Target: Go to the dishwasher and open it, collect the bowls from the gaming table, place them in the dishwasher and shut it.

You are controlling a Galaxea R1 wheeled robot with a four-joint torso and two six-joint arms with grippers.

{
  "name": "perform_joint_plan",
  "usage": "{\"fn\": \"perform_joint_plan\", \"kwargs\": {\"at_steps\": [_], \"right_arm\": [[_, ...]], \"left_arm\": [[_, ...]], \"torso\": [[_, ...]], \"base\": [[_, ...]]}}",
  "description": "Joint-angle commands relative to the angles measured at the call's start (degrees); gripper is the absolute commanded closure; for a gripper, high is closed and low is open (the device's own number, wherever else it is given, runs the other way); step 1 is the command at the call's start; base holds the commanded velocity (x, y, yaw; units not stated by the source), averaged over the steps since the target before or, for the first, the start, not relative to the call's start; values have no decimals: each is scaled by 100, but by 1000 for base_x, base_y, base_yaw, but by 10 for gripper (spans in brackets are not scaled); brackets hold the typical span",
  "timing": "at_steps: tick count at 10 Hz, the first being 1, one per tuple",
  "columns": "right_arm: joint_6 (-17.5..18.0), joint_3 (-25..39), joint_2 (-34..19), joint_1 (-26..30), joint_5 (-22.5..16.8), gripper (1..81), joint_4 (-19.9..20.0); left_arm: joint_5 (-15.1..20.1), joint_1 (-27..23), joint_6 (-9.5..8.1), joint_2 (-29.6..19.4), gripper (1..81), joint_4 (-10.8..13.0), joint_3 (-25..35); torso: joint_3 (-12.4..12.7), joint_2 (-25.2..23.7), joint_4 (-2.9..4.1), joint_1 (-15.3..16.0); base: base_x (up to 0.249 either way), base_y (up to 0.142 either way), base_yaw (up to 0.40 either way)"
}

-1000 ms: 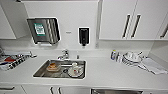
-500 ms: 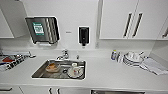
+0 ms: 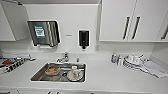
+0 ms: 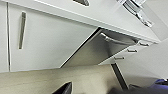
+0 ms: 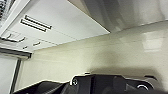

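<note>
While the robot is facing the kitchen counter [image 3: 120, 75], the head camera is looking down on the sink [image 3: 40, 75], which has dirty dishes in it. A paper towel dispenser [image 3: 43, 32] and a black soap dispenser [image 3: 83, 38] are hanging on the wall behind; stacked plates [image 3: 132, 62] are sitting on the counter to the right.

The dishwasher [image 4: 100, 50] is showing in the left wrist view: brushed steel front panel under the counter, flush with the cabinet fronts, so it is looking closed, hinged at the bottom edge. A bar handle [image 4: 117, 41] is running along its top edge, so the door's long axis is lying horizontal, parallel to the counter front. White cabinet doors [image 4: 50, 42] are sitting right beside it.

Key relation: the door is lying ahead of and above the left wrist camera, off to one side, but I'm judging the right arm to be the nearer one. The right wrist view is giving cabinet fronts [image 5: 62, 22], floor and the steel dishwasher front at upper right.

Fingers: can't tell for either gripper whether open or closed.

The bowls and gaming table aren't something I can place from this spot.
</note>
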Motion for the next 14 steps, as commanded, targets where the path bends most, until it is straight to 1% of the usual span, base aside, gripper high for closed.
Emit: {"fn": "perform_joint_plan", "kwargs": {"at_steps": [1, 2, 3, 4, 5, 6, 7, 8, 9, 10, 11, 12, 13, 14], "right_arm": [[27, 231, -374, 459, -283, 10, 67], [27, 231, -374, 477, -291, 10, 67], [27, 231, -374, 478, -291, 10, 67], [27, 231, -374, 503, -291, 10, 67], [166, 213, -382, 530, -300, 10, 59], [263, 221, -400, 582, -352, 10, 59], [395, 205, -400, 705, -536, 10, 59], [578, 221, -417, 819, -703, 10, 67], [756, 239, -453, 952, -896, 10, 59], [835, 239, -470, 1048, -1011, 10, 59], [923, 239, -505, 1110, -1125, 10, 59], [941, 222, -514, 1119, -1126, 10, 67], [941, 204, -514, 1119, -1135, 10, 76], [941, 213, -514, 1119, -1135, 10, 76]], "left_arm": [[1157, -846, 4, -256, 10, 77, 495], [1706, -978, 74, -213, 10, 85, 504], [2018, -1109, 101, -195, 10, 156, 495], [2097, -1180, 101, -221, 10, 165, 504], [2097, -1259, 101, -256, 10, 121, 504], [2089, -1338, 92, -274, 10, 77, 487], [2080, -1451, 57, -309, 10, 33, 486], [2071, -1548, 48, -336, 10, -2, 486], [2080, -1663, 40, -327, 10, -11, 469], [2097, -1742, 39, -318, 10, -11, 425], [2097, -1760, 31, -300, 10, -20, 381], [2097, -1761, 31, -292, 10, -11, 381], [2097, -1761, 31, -266, 10, -20, 372], [2097, -1760, 31, -231, 10, -20, 372]], "torso": [[0, -544, 0, 351], [2, -752, 0, 481], [2, -960, 0, 612], [2, -1172, 0, 743], [-886, -1937, 0, 1232], [-584, -1563, 0, 986], [-540, -1720, 0, 1084], [-328, -1893, 0, 1191], [-437, -2041, 0, 1283], [-474, -2177, -2, 1370], [-656, -2358, 0, 1482], [-1063, -2557, 0, 1604], [-1107, -2722, 0, 1705], [-1217, -2868, 0, 1796]], "base": [[0, 0, 0], [0, 0, 0], [0, 0, 0], [0, 0, 0], [0, 0, 0], [0, 0, 0], [0, 0, 0], [0, 0, 0], [0, 0, 0], [0, 0, 0], [0, 0, 0], [0, 0, 0], [0, 0, 0], [0, 0, 0]]}}
